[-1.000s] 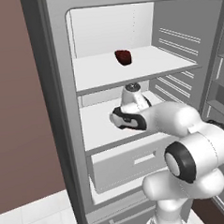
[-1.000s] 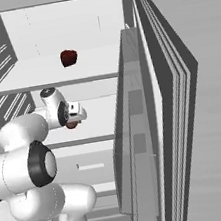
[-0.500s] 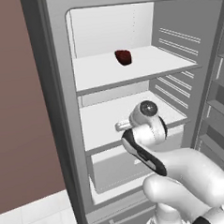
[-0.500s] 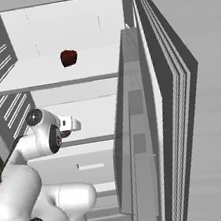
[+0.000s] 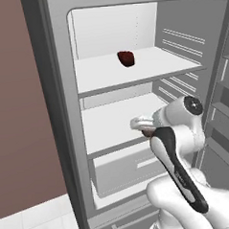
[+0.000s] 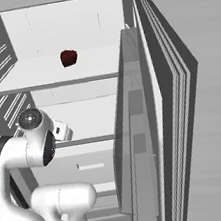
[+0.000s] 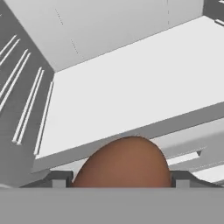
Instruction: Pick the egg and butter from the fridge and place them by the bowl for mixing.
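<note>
The egg [image 7: 124,164], a smooth reddish-brown ball, sits between my fingertips [image 7: 61,179] in the hand view, and my gripper [image 7: 121,180] is shut on it. In the left base view the gripper [image 5: 142,124] hangs at the front edge of the middle shelf [image 5: 112,119] of the fridge [image 5: 54,115], with a sliver of the egg [image 5: 147,132] showing under it. In the right base view the gripper [image 6: 63,131] is at the same shelf front. The butter and the bowl are out of view.
A lumpy dark red item [image 5: 126,58] [image 6: 68,57] lies on the upper shelf. A white drawer [image 5: 124,168] sits under the middle shelf. The open fridge door [image 6: 185,121] with its racks stands close on the right.
The hand has drawn back and down from over the middle shelf to its front edge with the egg, and the arm's elbow has swung up in front of the cameras.
</note>
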Controlling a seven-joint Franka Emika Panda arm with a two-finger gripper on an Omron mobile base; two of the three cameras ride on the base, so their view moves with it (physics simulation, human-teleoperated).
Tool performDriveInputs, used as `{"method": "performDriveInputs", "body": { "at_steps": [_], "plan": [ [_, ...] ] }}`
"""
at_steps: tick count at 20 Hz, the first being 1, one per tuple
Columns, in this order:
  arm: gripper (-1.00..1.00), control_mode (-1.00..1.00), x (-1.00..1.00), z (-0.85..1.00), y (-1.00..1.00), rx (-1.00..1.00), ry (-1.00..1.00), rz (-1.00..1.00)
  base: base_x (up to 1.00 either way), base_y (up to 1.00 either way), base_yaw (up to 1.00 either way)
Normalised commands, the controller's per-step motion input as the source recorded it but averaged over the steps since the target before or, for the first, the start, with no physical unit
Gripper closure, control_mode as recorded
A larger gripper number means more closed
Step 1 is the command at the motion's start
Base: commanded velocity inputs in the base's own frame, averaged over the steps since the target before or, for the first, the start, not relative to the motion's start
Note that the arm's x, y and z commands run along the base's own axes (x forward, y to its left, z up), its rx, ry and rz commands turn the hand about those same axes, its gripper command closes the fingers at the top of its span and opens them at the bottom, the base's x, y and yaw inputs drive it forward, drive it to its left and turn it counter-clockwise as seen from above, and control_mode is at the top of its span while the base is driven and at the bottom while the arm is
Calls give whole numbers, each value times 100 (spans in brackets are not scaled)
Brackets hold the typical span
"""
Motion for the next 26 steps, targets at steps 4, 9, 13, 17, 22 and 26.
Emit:
{"method": "performDriveInputs", "body": {
  "at_steps": [4,9,13,17,22,26],
  "plan": [
    [100,-100,-100,100,0,22,20,-11,0,0,0],
    [100,-100,-100,100,6,5,28,-11,0,0,0],
    [100,-100,-78,98,17,-1,12,-1,0,0,0],
    [100,-100,-2,15,6,0,0,0,0,0,0],
    [100,100,-28,-9,12,-1,0,2,-60,28,15],
    [100,100,0,0,0,0,0,0,-93,21,62]
  ]
}}
